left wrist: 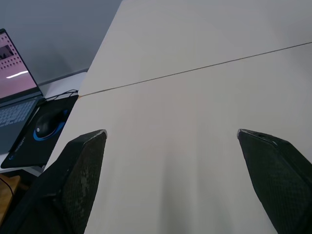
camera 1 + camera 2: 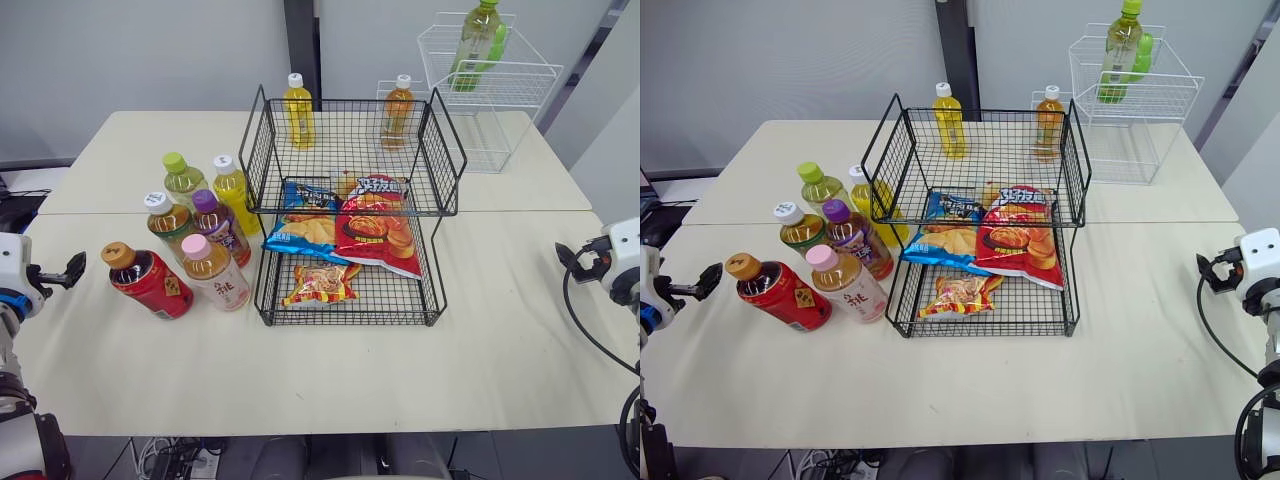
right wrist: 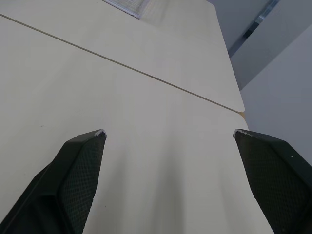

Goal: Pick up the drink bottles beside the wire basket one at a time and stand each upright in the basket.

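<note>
While the left gripper (image 1: pixel 170 132) and the right gripper (image 3: pixel 168 131) both hang spread wide and empty over the table (image 2: pixel 500 340), neither touches a bottle. Six drink bottles (image 2: pixel 215 225) sit clustered on it just left of the wire basket (image 2: pixel 350 300); the red bottle (image 2: pixel 150 282) is nearest the left gripper.

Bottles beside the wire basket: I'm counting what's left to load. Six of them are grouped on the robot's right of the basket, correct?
Not quite. The six bottles are grouped on the robot's left of the wire basket, not its right. The left eye view shows this, and the count of six is correct.
</note>
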Tool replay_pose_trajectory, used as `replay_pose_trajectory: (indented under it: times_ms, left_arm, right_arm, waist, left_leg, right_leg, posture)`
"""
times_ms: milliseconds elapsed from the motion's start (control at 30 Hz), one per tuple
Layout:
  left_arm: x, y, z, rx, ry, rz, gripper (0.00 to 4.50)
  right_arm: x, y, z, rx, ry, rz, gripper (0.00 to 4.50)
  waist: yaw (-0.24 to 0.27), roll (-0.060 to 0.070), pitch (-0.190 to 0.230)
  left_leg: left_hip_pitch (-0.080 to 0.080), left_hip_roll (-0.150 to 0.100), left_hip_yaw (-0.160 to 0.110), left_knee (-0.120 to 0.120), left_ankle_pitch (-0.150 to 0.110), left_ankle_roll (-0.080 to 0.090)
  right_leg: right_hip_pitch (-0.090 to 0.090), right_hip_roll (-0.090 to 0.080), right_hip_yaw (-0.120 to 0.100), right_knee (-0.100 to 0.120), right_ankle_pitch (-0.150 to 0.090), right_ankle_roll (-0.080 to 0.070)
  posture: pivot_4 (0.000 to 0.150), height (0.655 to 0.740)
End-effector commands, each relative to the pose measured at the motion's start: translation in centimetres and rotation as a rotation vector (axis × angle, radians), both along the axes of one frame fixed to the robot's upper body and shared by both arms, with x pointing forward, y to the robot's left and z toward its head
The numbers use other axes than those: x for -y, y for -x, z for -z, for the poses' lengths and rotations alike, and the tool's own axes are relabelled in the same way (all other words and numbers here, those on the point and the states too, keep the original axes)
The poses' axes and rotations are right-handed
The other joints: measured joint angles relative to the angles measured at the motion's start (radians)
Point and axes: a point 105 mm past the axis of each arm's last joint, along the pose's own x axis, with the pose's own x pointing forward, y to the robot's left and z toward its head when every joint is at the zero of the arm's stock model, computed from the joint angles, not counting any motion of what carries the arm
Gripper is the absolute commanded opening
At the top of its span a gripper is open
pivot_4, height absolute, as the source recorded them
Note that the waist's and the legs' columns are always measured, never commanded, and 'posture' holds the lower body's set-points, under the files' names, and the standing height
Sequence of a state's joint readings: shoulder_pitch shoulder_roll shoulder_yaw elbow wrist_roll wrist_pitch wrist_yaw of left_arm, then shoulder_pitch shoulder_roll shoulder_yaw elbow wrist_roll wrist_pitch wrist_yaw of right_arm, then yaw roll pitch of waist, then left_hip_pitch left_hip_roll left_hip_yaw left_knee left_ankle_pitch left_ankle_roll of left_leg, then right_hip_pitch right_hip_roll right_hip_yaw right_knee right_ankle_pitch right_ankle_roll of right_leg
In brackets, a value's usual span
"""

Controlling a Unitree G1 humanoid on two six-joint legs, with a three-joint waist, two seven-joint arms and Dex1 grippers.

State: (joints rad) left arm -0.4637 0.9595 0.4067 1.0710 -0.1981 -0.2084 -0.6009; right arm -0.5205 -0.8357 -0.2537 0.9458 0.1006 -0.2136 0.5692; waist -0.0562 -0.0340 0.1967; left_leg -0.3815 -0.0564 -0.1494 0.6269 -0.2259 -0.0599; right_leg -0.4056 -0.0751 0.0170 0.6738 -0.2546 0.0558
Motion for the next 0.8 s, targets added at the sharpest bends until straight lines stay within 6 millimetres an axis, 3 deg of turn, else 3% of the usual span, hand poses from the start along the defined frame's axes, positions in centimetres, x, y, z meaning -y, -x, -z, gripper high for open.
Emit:
replay_pose_trajectory:
  times_ms: [33, 100, 167, 300, 433, 600, 767, 800]
  left_arm:
    - [-0.2, 0.0, -1.6, 0.059, -0.013, 0.003, 4.46]
    - [-0.2, 0.0, -1.6, 0.06, -0.009, 0.009, 4.46]
    - [-0.2, 0.0, -1.6, 0.06, -0.006, 0.012, 4.46]
    - [-0.1, -0.1, -1.5, 0.053, -0.009, 0.014, 4.46]
    - [0.3, -0.5, -1.6, 0.055, -0.002, 0.033, 4.46]
    - [0.4, -0.5, -1.3, 0.049, 0.004, 0.036, 4.46]
    - [0.4, -0.2, -1.1, 0.048, 0.013, 0.044, 4.46]
    - [0.3, 0.1, -1.0, 0.05, 0.02, 0.046, 4.46]
  right_arm:
    - [1.0, 0.1, -2.6, 0.087, 0.048, 0.039, 4.5]
    - [0.7, -0.5, -4.8, 0.193, 0.013, 0.048, 4.5]
    - [-1.1, -1.5, -8.3, 0.309, -0.05, -0.023, 4.5]
    - [-8.2, -1.6, -15.8, 0.481, -0.139, -0.366, 4.5]
    - [-15.5, 0.6, -19.8, 0.513, -0.186, -0.68, 4.5]
    - [-23.9, 4.7, -19.9, 0.385, -0.248, -1.044, 4.5]
    - [-28.4, 8.2, -19.1, 0.305, -0.312, -1.286, 4.5]
    - [-29.5, 9.2, -17.7, 0.266, -0.266, -1.368, 4.5]
  waist:
    - [0.0, 0.0, 0.0]
    - [0.0, 0.0, 0.0]
    - [-0.002, 0.0, 0.0]
    - [-0.014, 0.001, 0.001]
    - [-0.001, 0.001, 0.0]
    - [0.008, 0.001, 0.0]
    - [0.021, 0.0, 0.0]
    - [0.023, 0.0, 0.0]
  left_leg:
    - [0.0, 0.0, 0.0, 0.0, 0.0, 0.0]
    - [0.0, 0.0, 0.0, 0.0, 0.0, 0.0]
    - [0.0, 0.0, 0.0, 0.0, 0.0, 0.0]
    - [0.0, 0.001, 0.001, 0.0, 0.0, 0.0]
    - [-0.001, 0.003, -0.002, 0.0, 0.0, 0.0]
    - [-0.002, 0.003, -0.003, 0.0, -0.001, 0.0]
    - [-0.003, 0.008, -0.002, 0.001, -0.001, 0.0]
    - [-0.003, 0.009, -0.002, 0.001, -0.001, 0.0]
  right_leg:
    - [0.0, 0.0, 0.0, 0.0, 0.0, 0.0]
    - [0.0, 0.0, 0.0, 0.0, 0.0, 0.0]
    - [0.0, 0.0, 0.0, 0.0, 0.0, 0.0]
    - [-0.001, 0.0, 0.001, 0.001, 0.0, 0.0]
    - [-0.001, 0.002, -0.002, 0.001, 0.0, 0.0]
    - [-0.001, 0.0, -0.002, 0.0, 0.0, -0.001]
    - [-0.001, 0.0, -0.002, -0.001, 0.0, -0.001]
    - [-0.001, 0.0, -0.002, -0.001, 0.0, -0.001]
  posture:
    - [0.15, 0.74]
    - [0.15, 0.74]
    - [0.15, 0.74]
    - [0.15, 0.74]
    - [0.15, 0.74]
    - [0.15, 0.74]
    - [0.15, 0.74]
    - [0.15, 0.74]
